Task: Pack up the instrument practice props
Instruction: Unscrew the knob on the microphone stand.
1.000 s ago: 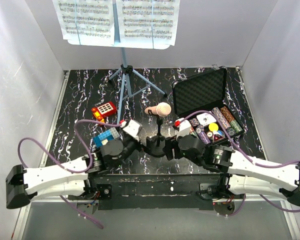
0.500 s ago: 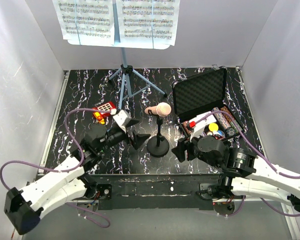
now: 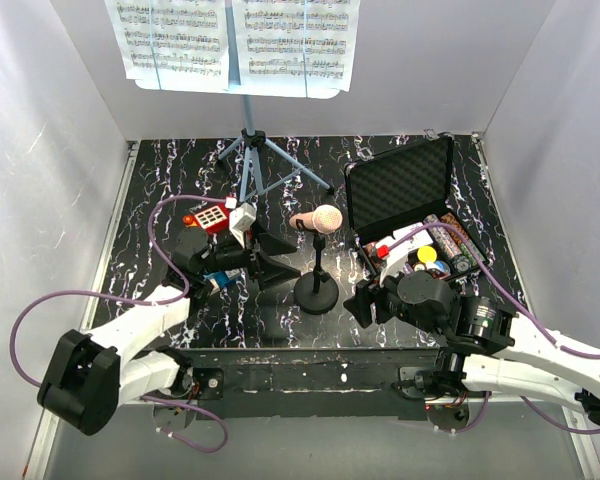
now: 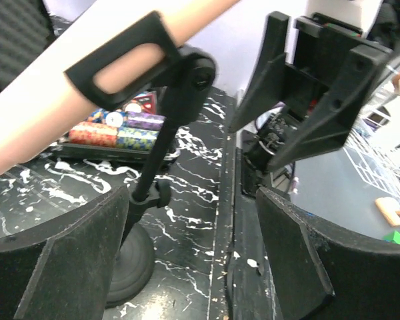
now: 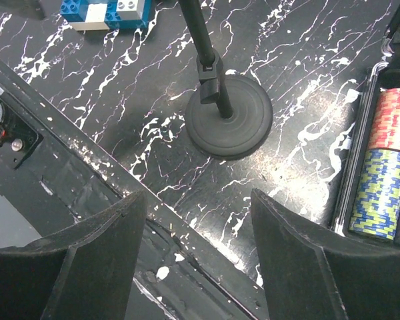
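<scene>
Black, white-veined tabletop (image 3: 160,190) between white walls (image 3: 60,150); we see the microphone (image 3: 318,220) standing mid-table, left gripper (image 3: 273,257) spread wide just left of it, right gripper (image 3: 365,300) spread wide near-right, music stand (image 3: 248,160) far behind.

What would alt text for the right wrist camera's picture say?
A black round-base microphone stand sits on the black, white-veined tabletop, framed by the open right pincer's two black fingers. Colourful stacked poker chips lie at right, blue toy blocks at top left.
</scene>
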{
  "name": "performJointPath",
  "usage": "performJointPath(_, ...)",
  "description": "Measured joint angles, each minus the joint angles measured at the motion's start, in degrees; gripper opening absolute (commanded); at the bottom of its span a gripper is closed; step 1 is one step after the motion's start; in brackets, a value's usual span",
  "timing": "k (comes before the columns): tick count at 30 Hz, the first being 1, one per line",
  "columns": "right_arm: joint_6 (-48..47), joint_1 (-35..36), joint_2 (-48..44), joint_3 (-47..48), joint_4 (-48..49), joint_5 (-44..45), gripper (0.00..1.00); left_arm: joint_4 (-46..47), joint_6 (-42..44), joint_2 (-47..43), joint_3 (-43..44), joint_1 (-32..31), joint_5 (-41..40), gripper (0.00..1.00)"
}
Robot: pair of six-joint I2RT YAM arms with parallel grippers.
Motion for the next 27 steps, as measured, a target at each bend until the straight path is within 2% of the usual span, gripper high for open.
performJointPath(5, -0.57, -0.04, -0.55, -0.26, 0.33, 0.02, 0.71, 3.10, -1.18, 0.17, -0.15, -0.72, 3.72, 0.68)
performJointPath(8, -0.68, -0.20, -0.61, -0.68, 0.52, 0.00, 0.71, 4.02, -0.57, 1.88, -0.11, -2.64, 3.93, 0.67)
performJointPath(15, -0.68, -0.28, -0.39, -0.70, 0.57, 0.02, 0.71, 3.82, 2.97, 7.06, 0.48, -7.98, 0.33, 0.66)
performJointPath(27, -0.48, -0.28, -0.33, -0.76, 0.57, -0.13, 0.70, 3.96, 7.61, 10.62, 3.43, -8.66, -5.05, 0.64)
